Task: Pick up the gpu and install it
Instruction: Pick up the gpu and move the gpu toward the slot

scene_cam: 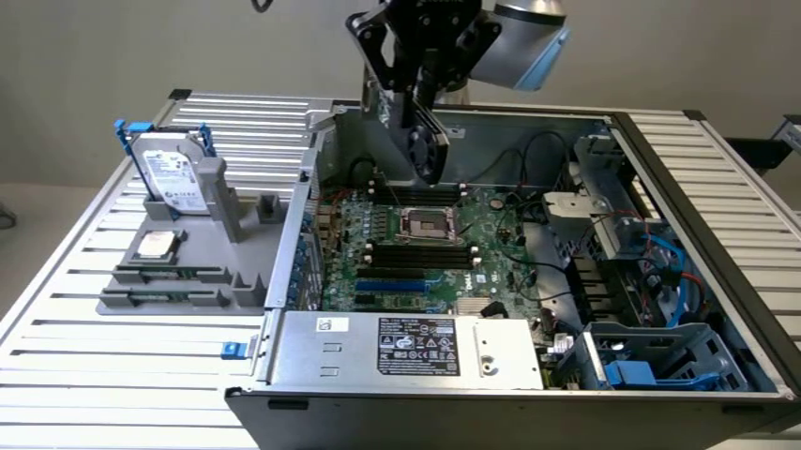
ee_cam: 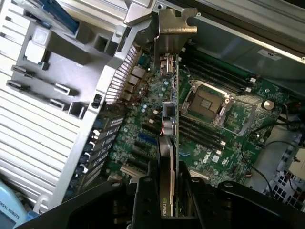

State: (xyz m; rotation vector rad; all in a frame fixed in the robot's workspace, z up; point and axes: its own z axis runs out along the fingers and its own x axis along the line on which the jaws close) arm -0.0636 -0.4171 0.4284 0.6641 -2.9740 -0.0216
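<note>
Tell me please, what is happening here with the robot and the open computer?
The arm's gripper is shut on the gpu and holds it edge-down in the air above the motherboard of the open computer case. The card is not seated in a slot. On the gray holder at the exterior view's left, a hard drive stands upright and a small silver processor lies flat.

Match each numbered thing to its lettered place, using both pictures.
1. glossy black gpu card with green board
2. silver hard drive with white label and blue frame
3. small flat silver processor

A. lying flat on the grey rack
B. gripped by the end effector above the green motherboard
C. standing on edge in the grey rack

Pairs: 1-B, 2-C, 3-A.
</note>
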